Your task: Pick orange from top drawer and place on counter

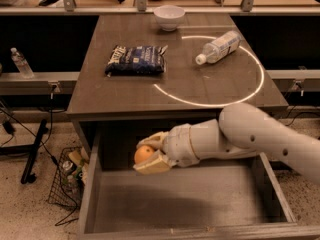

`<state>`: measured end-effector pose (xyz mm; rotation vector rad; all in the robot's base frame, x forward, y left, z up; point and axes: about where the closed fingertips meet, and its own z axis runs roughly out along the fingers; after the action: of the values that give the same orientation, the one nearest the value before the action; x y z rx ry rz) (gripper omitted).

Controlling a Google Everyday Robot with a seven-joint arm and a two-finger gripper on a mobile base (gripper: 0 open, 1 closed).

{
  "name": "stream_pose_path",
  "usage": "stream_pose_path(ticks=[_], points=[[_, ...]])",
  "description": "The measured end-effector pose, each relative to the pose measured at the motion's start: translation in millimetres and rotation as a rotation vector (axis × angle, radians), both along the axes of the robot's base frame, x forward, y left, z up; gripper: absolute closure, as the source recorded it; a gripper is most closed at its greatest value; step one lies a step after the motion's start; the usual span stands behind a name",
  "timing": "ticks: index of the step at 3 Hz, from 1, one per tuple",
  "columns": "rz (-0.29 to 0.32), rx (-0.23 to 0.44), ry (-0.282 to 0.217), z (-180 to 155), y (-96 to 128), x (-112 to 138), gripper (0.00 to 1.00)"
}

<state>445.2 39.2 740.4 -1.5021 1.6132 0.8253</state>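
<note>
claw (148,155): closed on the orange (144,154), one finger above and one below, fruit pinched between them
orange: in the claw's grip, clear of the top drawer (175,201) floor, over the drawer's back left part, just under the front edge of the bench (125,91)
top drawer: pulled open below the bench
bench: carries a dark blue snack bag (136,60), a plastic bottle (218,47) lying on its side inside the white circle (200,104), and a white bowl (169,16) at the far edge
step in hand: probably lifting the fruit out; placing not yet done
risk one: a straight rise could knock fruit or claw against the bench lip, both being close beneath it; calls for a pull toward the drawer front first
risk two: smooth round skin held only top and bottom; a bump or quick swing could roll it out sideways, into the drawer or onto the ground
risk three: a set-down close to the bag or bottle could nudge them; the front strip of the bench looks safer
</note>
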Motion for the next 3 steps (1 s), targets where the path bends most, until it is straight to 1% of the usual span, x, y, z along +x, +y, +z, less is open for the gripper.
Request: stream_pose_path(ticks=[1, 2, 3], points=[[-0.054, 0.019, -0.037, 75.8, -62.5, 15.3, 1.0], [-0.054, 0.019, -0.037, 75.8, -62.5, 15.2, 1.0], [-0.051, 0.025, -0.123, 112.5, -59.6, 25.4, 1.0]])
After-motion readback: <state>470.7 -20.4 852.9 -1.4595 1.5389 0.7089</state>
